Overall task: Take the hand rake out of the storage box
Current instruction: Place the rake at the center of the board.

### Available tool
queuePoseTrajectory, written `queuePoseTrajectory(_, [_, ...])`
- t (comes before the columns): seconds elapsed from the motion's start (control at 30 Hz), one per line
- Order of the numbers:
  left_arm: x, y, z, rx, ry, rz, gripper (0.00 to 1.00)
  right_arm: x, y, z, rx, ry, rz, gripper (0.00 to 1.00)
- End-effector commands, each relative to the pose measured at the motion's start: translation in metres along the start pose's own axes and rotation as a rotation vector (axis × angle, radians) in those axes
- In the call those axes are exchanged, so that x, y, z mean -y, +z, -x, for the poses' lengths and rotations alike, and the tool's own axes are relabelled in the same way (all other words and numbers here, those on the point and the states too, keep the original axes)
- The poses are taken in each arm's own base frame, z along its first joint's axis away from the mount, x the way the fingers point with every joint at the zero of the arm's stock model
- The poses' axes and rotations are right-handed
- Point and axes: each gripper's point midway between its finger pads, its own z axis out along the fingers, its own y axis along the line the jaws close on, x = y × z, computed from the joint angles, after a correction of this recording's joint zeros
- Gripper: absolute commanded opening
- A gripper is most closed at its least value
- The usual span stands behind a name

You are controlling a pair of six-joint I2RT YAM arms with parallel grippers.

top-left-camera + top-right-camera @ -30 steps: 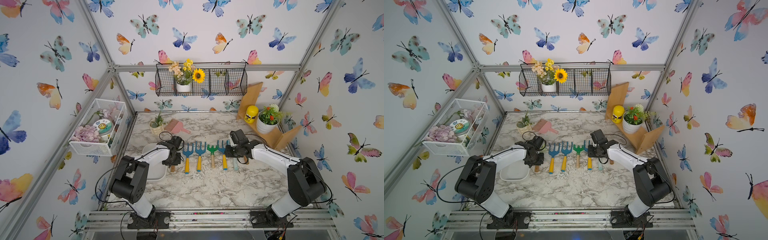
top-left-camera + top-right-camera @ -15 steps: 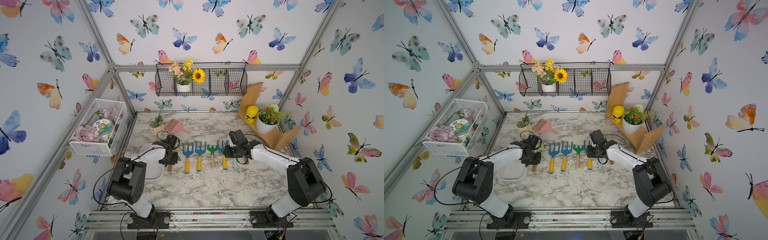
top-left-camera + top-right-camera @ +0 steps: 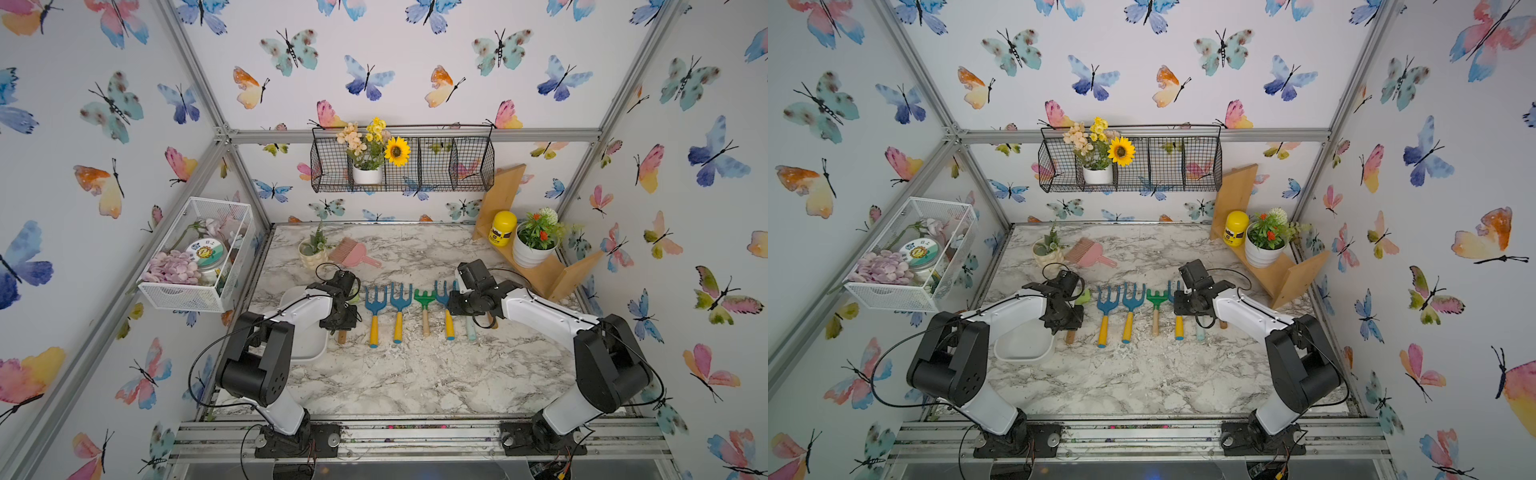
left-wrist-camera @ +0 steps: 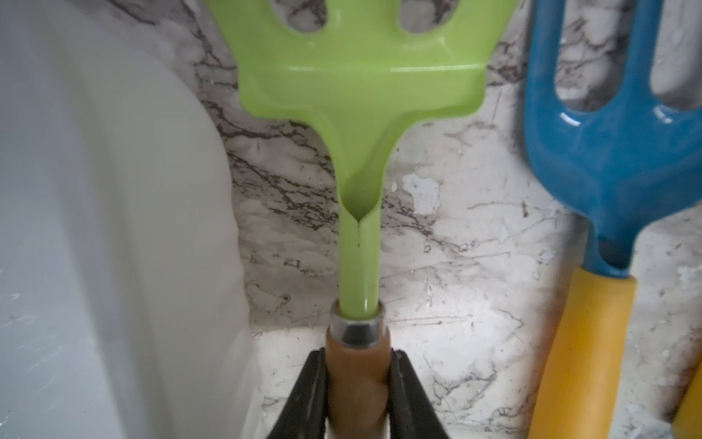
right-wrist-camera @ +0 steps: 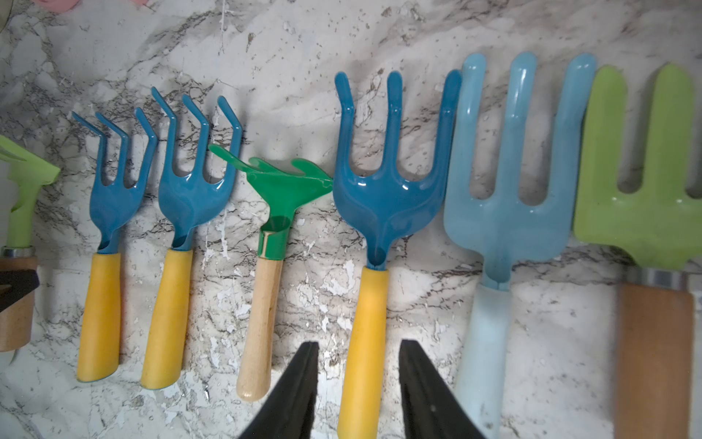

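White plastic at far left: the storage box (image 4: 95, 228), and what shows of its inside is bare. Just beside its wall, and outside it, is the lime-green hand rake (image 4: 361, 114), so you can log removal as apparently done, with set-down pending. Your left gripper (image 4: 358, 357) has its jaws clamped on the wooden handle (image 4: 359, 399), right behind the metal ferrule (image 4: 357, 327). The wrist view does not settle whether the head rests on the marble table (image 4: 437, 235) or hangs just clear; it is probably close to the table.

Handling note: the pressed-metal head is stiff and its glossy paint is likely slick, so bare wood looks like the right place to hold. The tool looks light but head-heavy, and a grip near the ferrule should limit droop.

Further right lies the row of set-out rakes (image 5: 190, 190). Your right gripper (image 5: 359, 346) has its jaws apart, straddling a yellow handle (image 5: 362, 304) without touching it.
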Motion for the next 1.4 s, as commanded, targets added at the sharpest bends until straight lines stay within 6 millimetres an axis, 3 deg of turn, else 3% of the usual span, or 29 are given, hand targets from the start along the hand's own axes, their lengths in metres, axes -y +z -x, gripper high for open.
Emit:
queuePoseTrajectory(0.0, [0.005, 0.005, -0.003, -0.020, -0.004, -0.023, 0.19, -0.004, 0.002, -0.002, -0.015, 0.001, 0.010, 0.42])
queuePoseTrajectory(0.43, [0.005, 0.016, -0.006, -0.039, -0.006, -0.021, 0.27, -0.006, 0.002, 0.000, -0.015, -0.002, 0.012, 0.42])
queuePoseTrajectory(0.77, [0.005, 0.006, 0.002, -0.011, -0.013, -0.019, 0.37, -0.005, 0.003, -0.001, -0.019, -0.003, 0.010, 0.42])
queuePoseTrajectory(0.97, [0.009, -0.023, 0.025, 0.063, -0.022, -0.034, 0.46, -0.005, 0.003, -0.002, -0.020, -0.004, 0.009, 0.42])
queuePoseTrajectory(1.17, [0.015, -0.074, 0.061, 0.196, -0.047, -0.067, 0.55, -0.005, 0.003, -0.001, -0.017, -0.007, 0.008, 0.42])
queuePoseTrajectory(1.27, [0.010, -0.102, 0.082, 0.288, -0.077, -0.073, 0.58, -0.004, 0.002, 0.002, -0.009, -0.015, -0.006, 0.43])
queuePoseTrajectory(1.37, [-0.004, -0.126, 0.104, 0.431, -0.120, -0.065, 0.65, -0.004, -0.005, 0.018, 0.034, -0.053, -0.026, 0.44])
